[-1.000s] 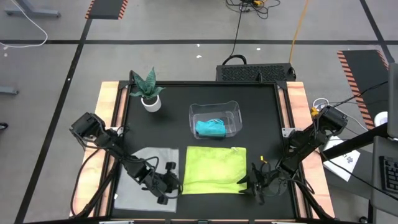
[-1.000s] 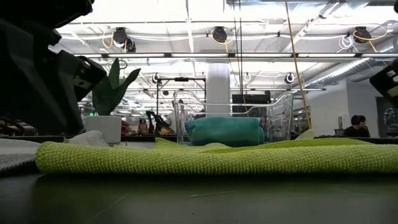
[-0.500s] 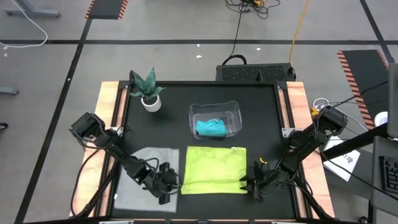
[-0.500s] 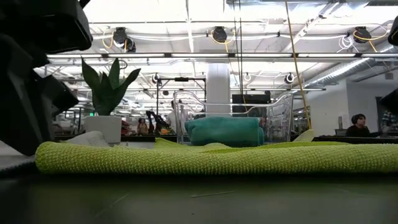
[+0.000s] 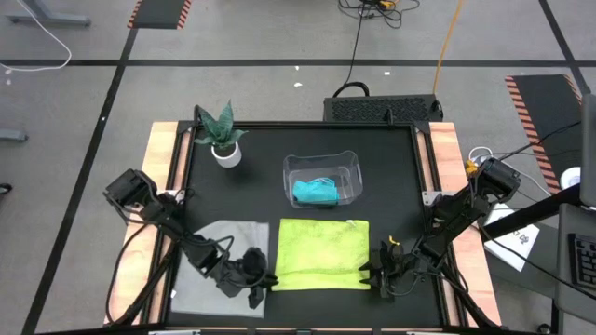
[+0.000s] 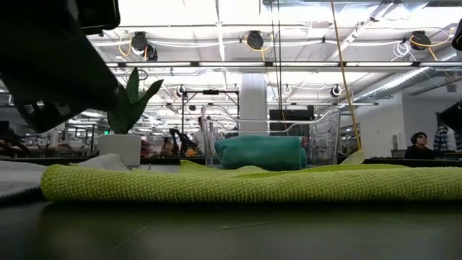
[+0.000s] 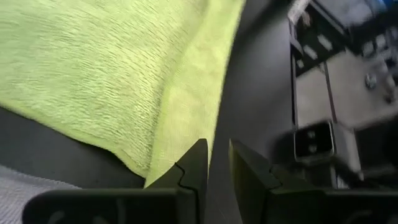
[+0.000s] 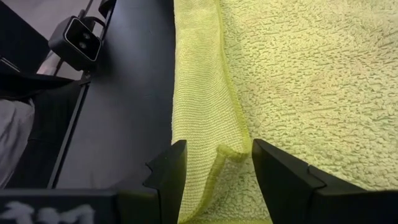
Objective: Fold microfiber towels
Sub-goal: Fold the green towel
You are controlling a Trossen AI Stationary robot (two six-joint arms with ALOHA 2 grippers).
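I've got the yellow-green towel [image 5: 323,252] lying flat at lower centre, soft and floppy so I'd pinch its corners, left gripper [image 5: 258,284] nearly closed and empty at one, right gripper [image 5: 380,276] open around the other.

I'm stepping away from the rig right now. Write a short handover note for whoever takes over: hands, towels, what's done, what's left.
Left hand: at the yellow-green towel's front left corner, jaws nearly closed, nothing clearly gripped.
Right hand: at the front right corner, jaws open around the folded edge, not clamped.
Yellow-green towel: flat at table front centre, edge looks doubled over.
Grey towel: spread flat under the left arm, unfolded.
Teal towel: bundled inside the clear bin.
Done: the yellow-green towel seems part-folded.
Left: finish it, then fold the grey one.
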